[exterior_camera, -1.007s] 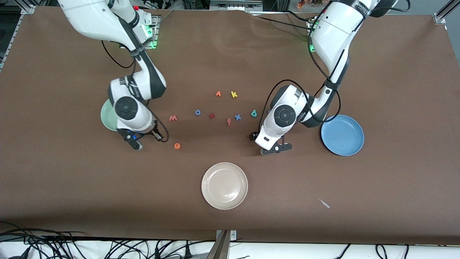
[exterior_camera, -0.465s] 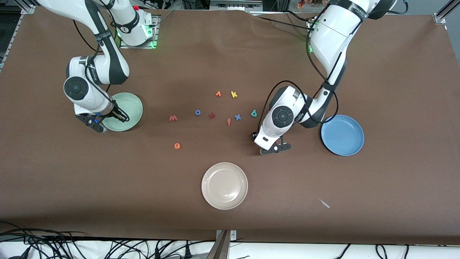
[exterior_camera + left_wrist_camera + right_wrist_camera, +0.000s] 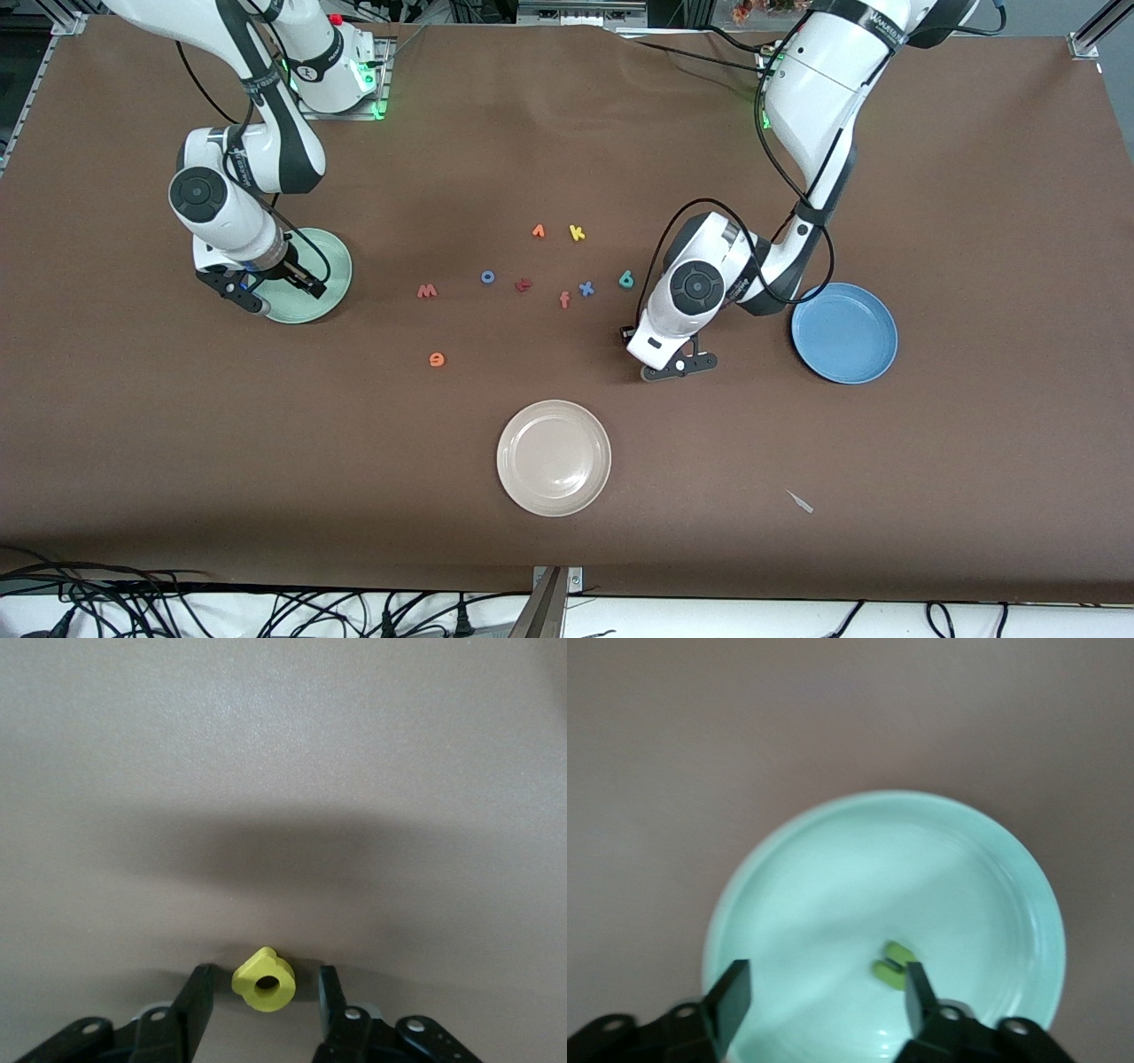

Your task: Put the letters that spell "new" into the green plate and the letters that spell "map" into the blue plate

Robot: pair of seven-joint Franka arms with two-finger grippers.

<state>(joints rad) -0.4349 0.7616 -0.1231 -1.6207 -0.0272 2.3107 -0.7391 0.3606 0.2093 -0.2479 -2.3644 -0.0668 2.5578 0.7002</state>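
Looking across the brown cloth-covered table (image 3: 177, 461) from its near edge, we find a round cream-white plate (image 3: 554, 458), then an orange foam e (image 3: 436, 359). Our left gripper (image 3: 262, 1003) stands low on the table beside the round blue plate (image 3: 844, 332), fingers part-open either side of a small yellow foam a (image 3: 263, 981), not yet touching. Farther on lie a salmon-red w (image 3: 427, 291) and a teal p (image 3: 626, 280). Our right gripper (image 3: 824, 999) hangs open over the pale green plate (image 3: 992, 877), where the green n (image 3: 893, 965) lies.
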